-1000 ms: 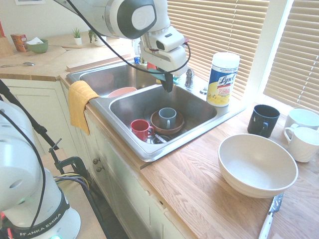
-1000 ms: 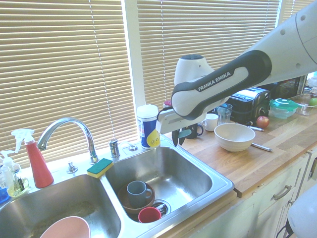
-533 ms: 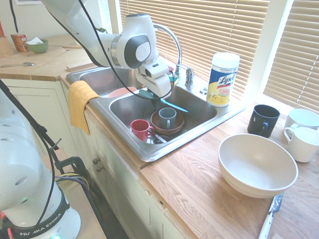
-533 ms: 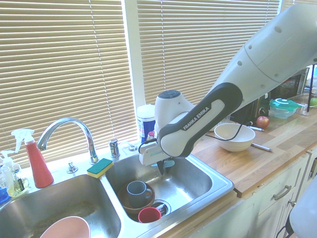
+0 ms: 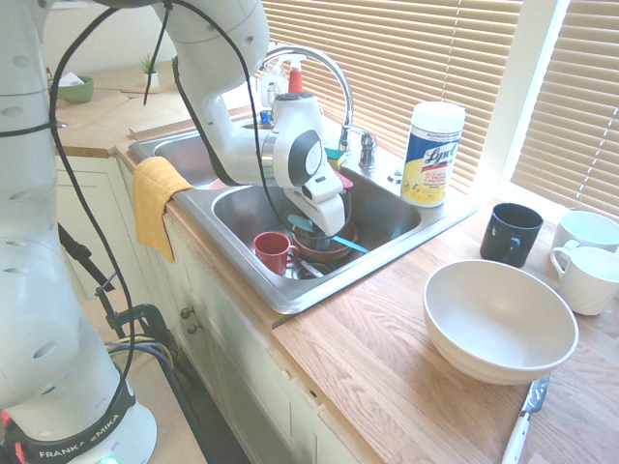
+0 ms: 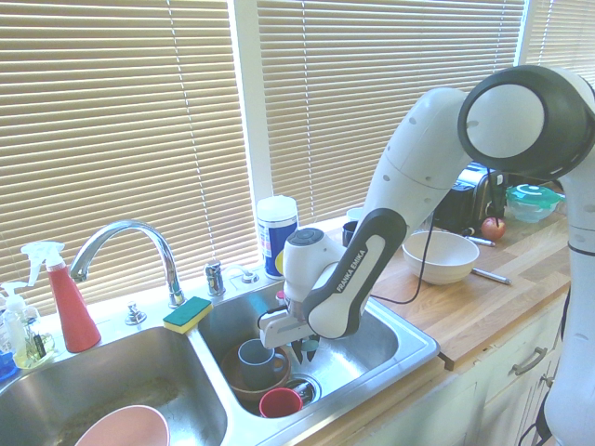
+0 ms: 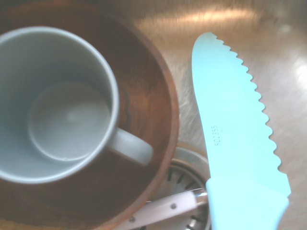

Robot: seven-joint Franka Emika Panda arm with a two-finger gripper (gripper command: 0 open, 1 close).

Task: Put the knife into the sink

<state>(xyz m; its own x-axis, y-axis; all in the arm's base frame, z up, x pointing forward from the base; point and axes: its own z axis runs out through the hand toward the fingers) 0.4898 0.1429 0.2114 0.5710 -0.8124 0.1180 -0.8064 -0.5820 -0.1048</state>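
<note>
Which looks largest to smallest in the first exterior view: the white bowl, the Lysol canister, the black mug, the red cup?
1. white bowl, though nearest the camera
2. Lysol canister
3. black mug
4. red cup, close to the mug's size, so that order is unsure

turquoise knife [image 7: 235,139], brown bowl [image 7: 148,96]

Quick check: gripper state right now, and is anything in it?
Gripper: shut on the light turquoise plastic knife with a serrated blade, down in the right basin of the stainless steel sink.
</note>
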